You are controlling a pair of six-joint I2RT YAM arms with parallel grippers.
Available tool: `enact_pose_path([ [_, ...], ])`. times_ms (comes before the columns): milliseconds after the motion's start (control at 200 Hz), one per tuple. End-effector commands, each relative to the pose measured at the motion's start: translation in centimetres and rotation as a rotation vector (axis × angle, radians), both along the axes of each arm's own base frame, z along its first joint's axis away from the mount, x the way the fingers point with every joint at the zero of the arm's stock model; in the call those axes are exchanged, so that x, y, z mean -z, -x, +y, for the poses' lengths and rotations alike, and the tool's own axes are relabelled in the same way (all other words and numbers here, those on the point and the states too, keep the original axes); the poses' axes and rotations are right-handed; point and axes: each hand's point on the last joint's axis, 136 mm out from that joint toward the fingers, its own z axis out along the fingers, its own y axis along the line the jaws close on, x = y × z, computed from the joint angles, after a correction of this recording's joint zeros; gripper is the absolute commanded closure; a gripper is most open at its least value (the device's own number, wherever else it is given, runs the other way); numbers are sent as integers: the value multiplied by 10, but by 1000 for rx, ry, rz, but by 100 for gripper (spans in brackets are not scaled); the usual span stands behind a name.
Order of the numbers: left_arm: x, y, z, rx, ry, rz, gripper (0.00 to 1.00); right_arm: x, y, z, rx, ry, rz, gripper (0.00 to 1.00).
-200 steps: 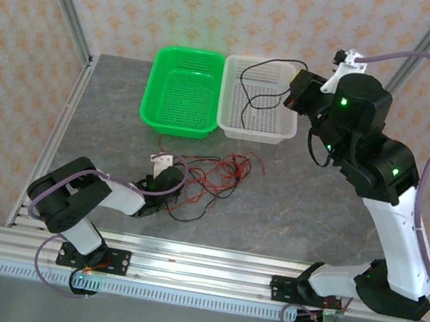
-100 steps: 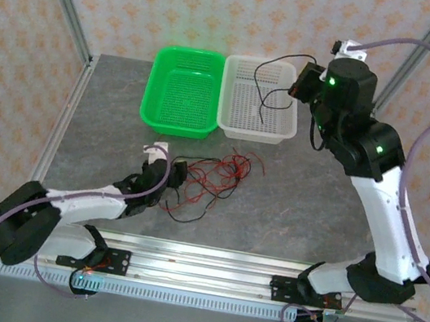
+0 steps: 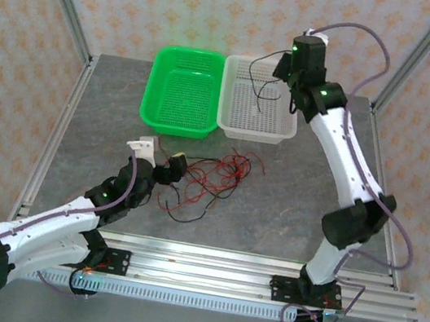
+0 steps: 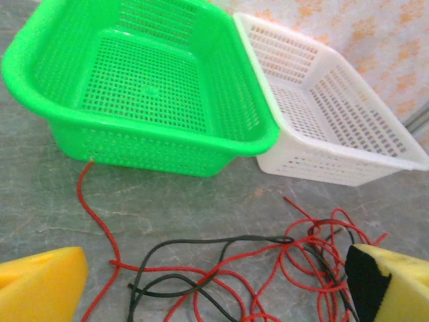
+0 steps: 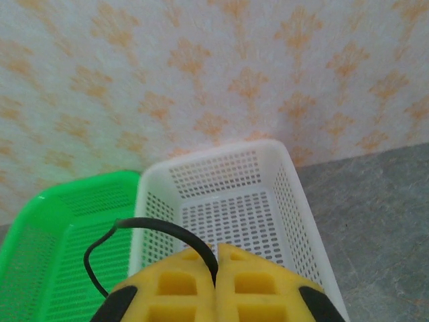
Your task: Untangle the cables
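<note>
So the right gripper (image 5: 216, 268) pinches a black cable (image 5: 161, 224) over the white basket (image 5: 221, 168), probably to drop it; the left gripper (image 4: 214, 288) gapes wide at the tangle (image 4: 301, 258).

- The left arm (image 3: 65, 218) swings out to the left from its base, then folds back forward and to the right, with its elbow sharply bent and a green light glowing near the wrist.
- The left jaws stand wide apart. In the left wrist view the yellow pads (image 4: 40, 285) sit at the two lower corners with a broad gap between them.
- The right arm (image 3: 347, 158) rises from its base to a dark elbow joint, then reaches high and far forward, leaning left.
- The right jaws are pressed together, their yellow pads (image 5: 181, 282) meeting along a centre seam. They pinch a black cable (image 5: 161, 225) that arcs out leftward from the tips.
</note>
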Motion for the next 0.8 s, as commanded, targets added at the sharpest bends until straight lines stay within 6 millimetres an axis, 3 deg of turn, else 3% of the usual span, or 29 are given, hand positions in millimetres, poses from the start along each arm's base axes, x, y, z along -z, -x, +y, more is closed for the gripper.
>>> enact_pose_path([
  [0, 14, 6, -5, 42, 13, 55, 0, 17, -33, 5, -3, -8, -11, 100],
  [135, 18, 7, -9, 56, 21, 80, 1, 70, -67, 2, 39, -14, 74, 100],
  [285, 11, 9, -4, 41, 19, 80, 1, 121, -86, 0, 55, -44, 155, 100],
  [616, 8, 16, 13, -22, -27, 129, 1, 210, -90, -3, 100, -35, 304, 100],
  [796, 4, 19, 18, -35, -46, 144, 1, 234, -90, -5, 118, -15, 343, 80],
])
